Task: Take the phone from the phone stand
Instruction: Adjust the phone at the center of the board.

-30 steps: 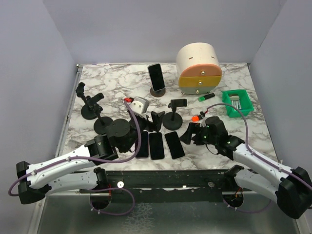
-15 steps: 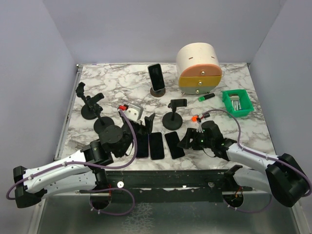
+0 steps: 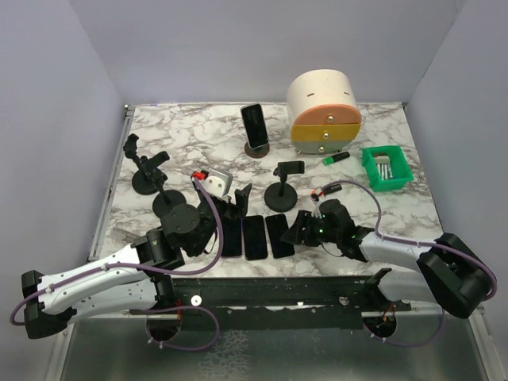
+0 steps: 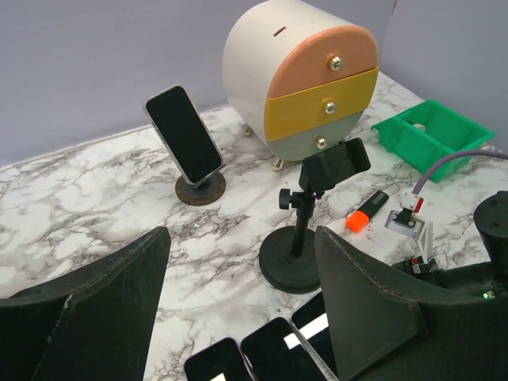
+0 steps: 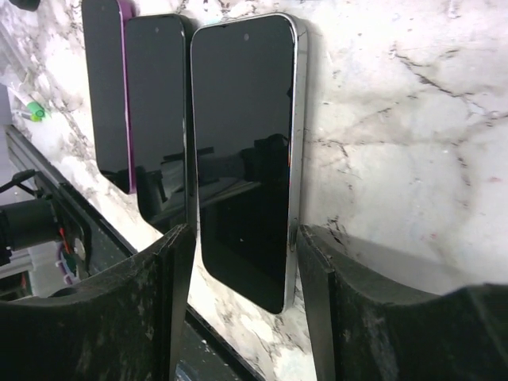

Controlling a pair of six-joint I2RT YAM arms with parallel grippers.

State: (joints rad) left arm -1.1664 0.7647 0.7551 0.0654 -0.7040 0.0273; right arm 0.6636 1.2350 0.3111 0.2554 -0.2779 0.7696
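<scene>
Right end effector (image 5: pixel 244 238) spread wide astride flat phone (image 5: pixel 242 143) on tabletop (image 5: pixel 397 119) | apparently not gripping | upright phone (image 3: pixel 254 121) on rear stand (image 3: pixel 258 148), untouched

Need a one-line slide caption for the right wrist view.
Right end effector, open, flanks one phone of three lying flat on the marble table.
</scene>
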